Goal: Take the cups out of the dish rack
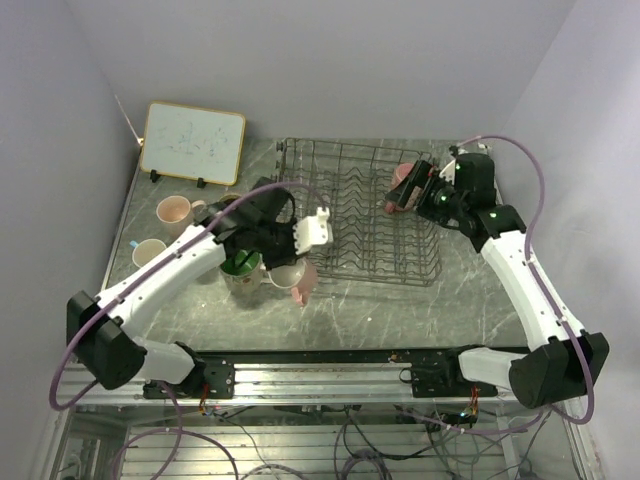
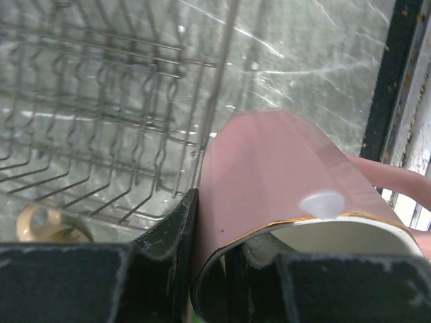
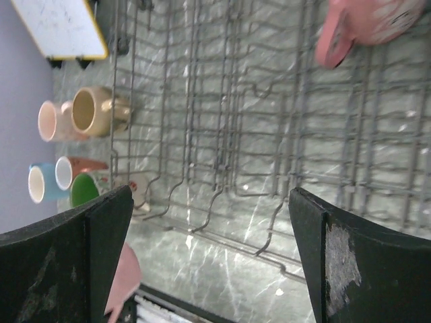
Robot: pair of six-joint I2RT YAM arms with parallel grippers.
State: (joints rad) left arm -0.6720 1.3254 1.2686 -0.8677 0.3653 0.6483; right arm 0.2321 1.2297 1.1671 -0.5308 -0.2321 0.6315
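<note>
A wood-framed whiteboard [image 1: 192,143] with faint scribbles stands upright on small black feet at the far left corner of the grey-green marbled bench [image 1: 400,305].

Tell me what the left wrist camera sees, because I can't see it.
A pink mug fills the lower right of the picture, its wall pinched by the left gripper. Behind it stands the dark wire dish rack on a green marbled table.

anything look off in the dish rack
One pink cup is at the dish rack's far right corner, apparently tipped on its side, handle sticking out; it's blurred, so the pose is uncertain.
</note>
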